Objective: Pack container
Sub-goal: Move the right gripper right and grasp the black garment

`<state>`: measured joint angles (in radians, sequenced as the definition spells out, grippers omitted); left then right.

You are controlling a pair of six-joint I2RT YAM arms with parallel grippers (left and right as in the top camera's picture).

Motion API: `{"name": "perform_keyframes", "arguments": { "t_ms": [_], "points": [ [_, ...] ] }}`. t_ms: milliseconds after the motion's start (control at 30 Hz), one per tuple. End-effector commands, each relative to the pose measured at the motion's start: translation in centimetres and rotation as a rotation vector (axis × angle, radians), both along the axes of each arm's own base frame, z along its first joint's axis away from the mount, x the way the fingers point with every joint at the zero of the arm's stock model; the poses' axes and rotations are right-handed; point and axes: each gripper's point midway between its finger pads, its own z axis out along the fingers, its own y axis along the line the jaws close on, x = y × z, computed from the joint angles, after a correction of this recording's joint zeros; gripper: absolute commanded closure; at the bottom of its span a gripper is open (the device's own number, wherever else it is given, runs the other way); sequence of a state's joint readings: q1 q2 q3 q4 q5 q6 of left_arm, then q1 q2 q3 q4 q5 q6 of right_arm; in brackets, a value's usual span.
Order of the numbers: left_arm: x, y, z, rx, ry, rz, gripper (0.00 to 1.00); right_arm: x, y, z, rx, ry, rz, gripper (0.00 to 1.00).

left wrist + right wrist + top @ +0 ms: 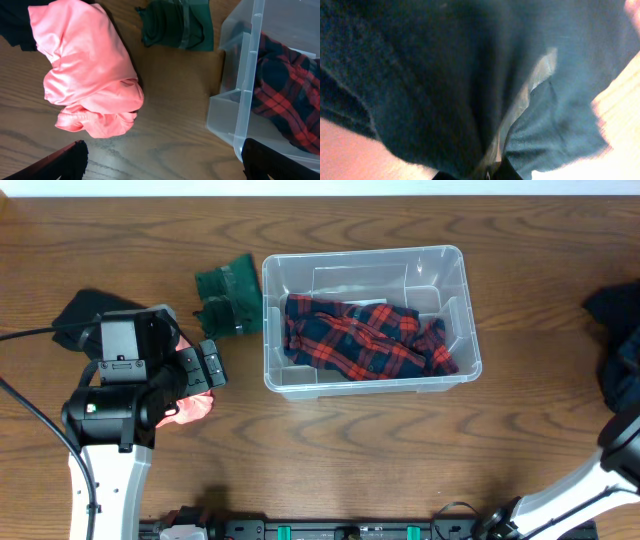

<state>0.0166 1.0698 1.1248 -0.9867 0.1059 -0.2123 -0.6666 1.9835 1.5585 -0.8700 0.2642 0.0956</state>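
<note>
Overhead, your container (370,387) sits mid-table with a plaid shirt (365,340) inside. Your left gripper (165,162) hangs spread wide above a pink cloth (90,75). Your right gripper (490,175) pinches a dark garment (420,75).

- plaid shirt (285,90) inside the container (247,100)
- green cloth (177,25) just left of it, on the table (175,115)
- pink cloth (87,75) bunched up further left, well apart
- gripper (165,167) spread wide near its corner

Overhead looks down; left wrist nearer, sharing the container (345,278).
</note>
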Motion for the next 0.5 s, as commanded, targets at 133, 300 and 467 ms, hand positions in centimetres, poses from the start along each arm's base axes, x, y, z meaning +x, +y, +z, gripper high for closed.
{"name": "perform_keyframes", "arguments": {
  "t_ms": [133,300,467],
  "points": [
    [0.4,-0.2,0.9,-0.004,-0.028,-0.014,0.02,7.3,11.0,16.6,-0.154,-0.360,0.403,0.99],
    [0.4,-0.2,0.9,-0.004,-0.028,-0.014,0.02,9.6,23.2,20.9,-0.166,-0.452,0.774,0.99],
    [0.4,-0.2,0.9,-0.004,-0.027,-0.014,0.02,9.6,34.8,20.2,-0.100,-0.444,1.052,0.99]
  ]
}}
